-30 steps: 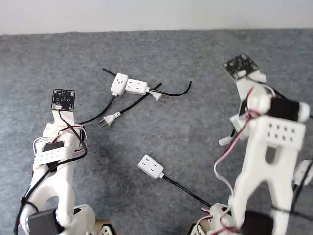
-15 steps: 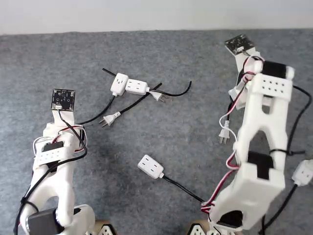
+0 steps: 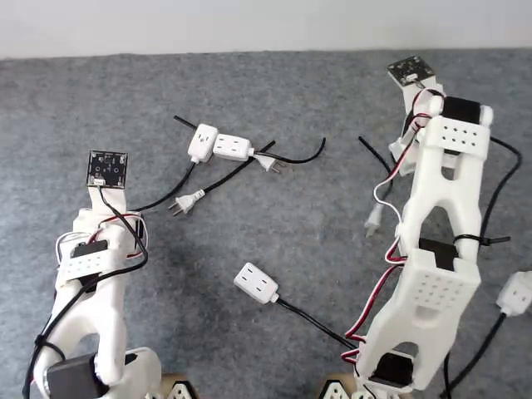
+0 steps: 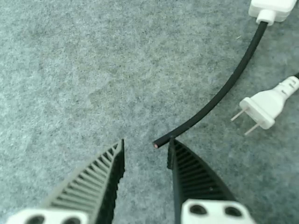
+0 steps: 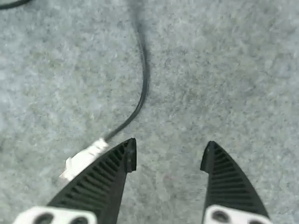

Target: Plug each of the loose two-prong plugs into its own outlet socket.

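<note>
Jaws of the left gripper [image 4: 145, 144] stand open above a grey felt table [image 3: 316, 216], with the end of a black cable [image 4: 219, 93] between their tips and a white two-prong plug [image 4: 264, 105] lying loose close by, left of centre. Far right, the right gripper [image 5: 170, 147] is also open, with a second white plug [image 5: 84, 158] just beside one ribbed black finger [image 5: 114, 172]. A white outlet socket [image 3: 256, 283] lies near centre.
</note>
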Controlling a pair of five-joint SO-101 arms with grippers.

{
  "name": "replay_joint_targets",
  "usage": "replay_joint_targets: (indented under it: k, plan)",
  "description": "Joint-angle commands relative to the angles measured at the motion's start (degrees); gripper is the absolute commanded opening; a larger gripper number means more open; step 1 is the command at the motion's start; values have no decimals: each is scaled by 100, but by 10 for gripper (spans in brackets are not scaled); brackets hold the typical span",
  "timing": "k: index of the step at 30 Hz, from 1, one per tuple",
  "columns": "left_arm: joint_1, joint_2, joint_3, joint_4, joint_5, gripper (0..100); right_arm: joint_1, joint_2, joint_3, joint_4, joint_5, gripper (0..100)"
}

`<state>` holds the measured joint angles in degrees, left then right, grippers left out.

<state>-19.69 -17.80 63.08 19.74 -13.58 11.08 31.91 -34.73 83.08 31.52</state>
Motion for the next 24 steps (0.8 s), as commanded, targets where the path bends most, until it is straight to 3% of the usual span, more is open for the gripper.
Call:
replay_joint_targets:
  k: [1,3,7,10,24]
  plan:
    - [0,-44,-303,-114,9,141,-207,-57,-607,-207,-844,91]
    - [0,-44,-303,-114,9,141,-251,-66,-765,-215,-1398,35]
    - [0,-44,-303,-123,9,141,-224,-119,-870,251,-2602,26]
    - [0,-44,-303,-123,9,141,-242,-66,-862,734,-3086,20]
    - [0,-44,-312,-123,9,141,-734,567,-712,1930,-2514,9]
